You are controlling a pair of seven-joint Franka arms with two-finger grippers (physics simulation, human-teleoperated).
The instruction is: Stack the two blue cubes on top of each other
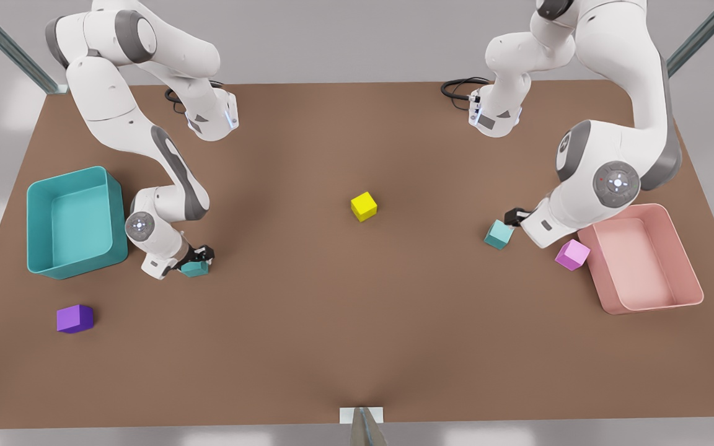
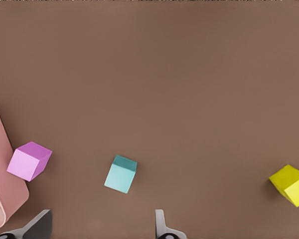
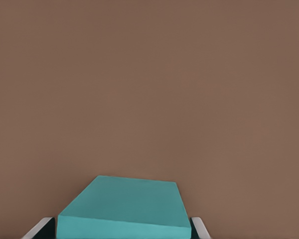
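Observation:
One blue cube [image 1: 194,269] lies on the brown table beside the teal bin, on the front view's left. My right gripper [image 1: 199,257] is down over it. In the right wrist view this cube [image 3: 124,209] sits between the two fingers [image 3: 198,228], which press its sides. The other blue cube [image 1: 498,235] rests tilted on the front view's right, near the pink bin. My left gripper [image 1: 514,218] hovers just beside it. In the left wrist view that cube [image 2: 120,174] lies ahead of the open gripper [image 2: 103,215], with nothing between its fingers.
A yellow cube [image 1: 364,205] sits mid-table. A pink cube [image 1: 572,254] lies against the pink bin [image 1: 685,297]. A purple cube [image 1: 74,318] is near the front left, below the teal bin [image 1: 38,260]. Bare table stretches across the middle and front.

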